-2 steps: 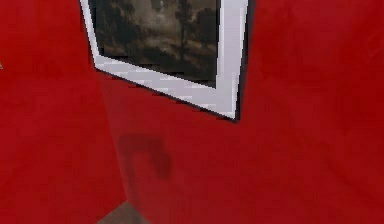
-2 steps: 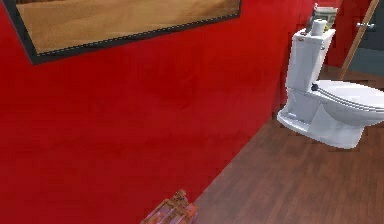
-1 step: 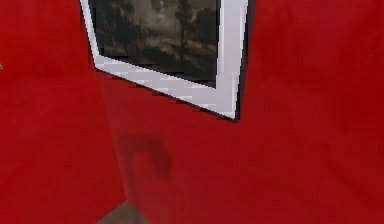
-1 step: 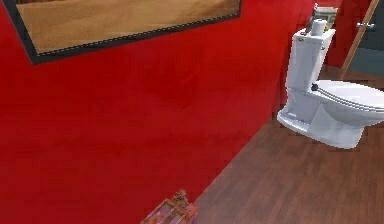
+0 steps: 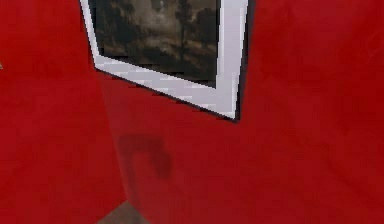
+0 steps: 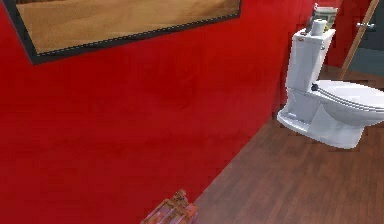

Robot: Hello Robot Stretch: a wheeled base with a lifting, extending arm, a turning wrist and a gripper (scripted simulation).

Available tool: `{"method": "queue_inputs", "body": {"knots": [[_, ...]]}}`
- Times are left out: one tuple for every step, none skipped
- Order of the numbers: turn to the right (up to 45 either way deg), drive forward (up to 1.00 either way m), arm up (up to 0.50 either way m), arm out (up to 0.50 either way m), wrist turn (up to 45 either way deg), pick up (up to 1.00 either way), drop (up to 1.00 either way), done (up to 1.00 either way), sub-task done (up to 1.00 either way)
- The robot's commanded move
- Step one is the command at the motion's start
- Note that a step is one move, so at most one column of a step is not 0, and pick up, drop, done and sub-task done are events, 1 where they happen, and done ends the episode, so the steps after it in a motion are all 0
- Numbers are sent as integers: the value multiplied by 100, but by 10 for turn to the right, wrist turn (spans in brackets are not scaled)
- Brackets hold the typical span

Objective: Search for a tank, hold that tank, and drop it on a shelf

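1. In the forward view, a red wall (image 5: pixel 300 150) stands close in front. A large picture (image 5: pixel 160 35) hangs on it, with a wide white frame around a dark, murky scene that looks like trees.
2. At the bottom edge of the forward view, a small wedge of brown floor (image 5: pixel 125 214) meets the wall.
3. In the arm side view, the same red wall runs from the left toward the upper right. High on it hangs a dark-framed panel (image 6: pixel 120 20) with a brown, wood-toned surface.
4. A white toilet (image 6: pixel 335 100) stands on the dark wooden floor at the arm side view's right, its lid down.
5. The toilet's white tank (image 6: pixel 303 60) stands upright at the back of the bowl, against the wall. Whether this is the tank the task means cannot be told.
6. A roll of toilet paper sits on top of the tank.
7. Behind the toilet, in the upper right corner, is a dark grey door (image 6: pixel 366 40).
8. At the bottom edge, beside the wall, lies a small reddish-brown slatted thing (image 6: pixel 170 211).
9. The pincer's state cannot be told.
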Motion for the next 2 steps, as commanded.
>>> {"method": "queue_inputs", "body": {"knots": [[0,0,0,0,450,0,0,0,0],[0,0,0,0,0,100,0,0,0]]}}
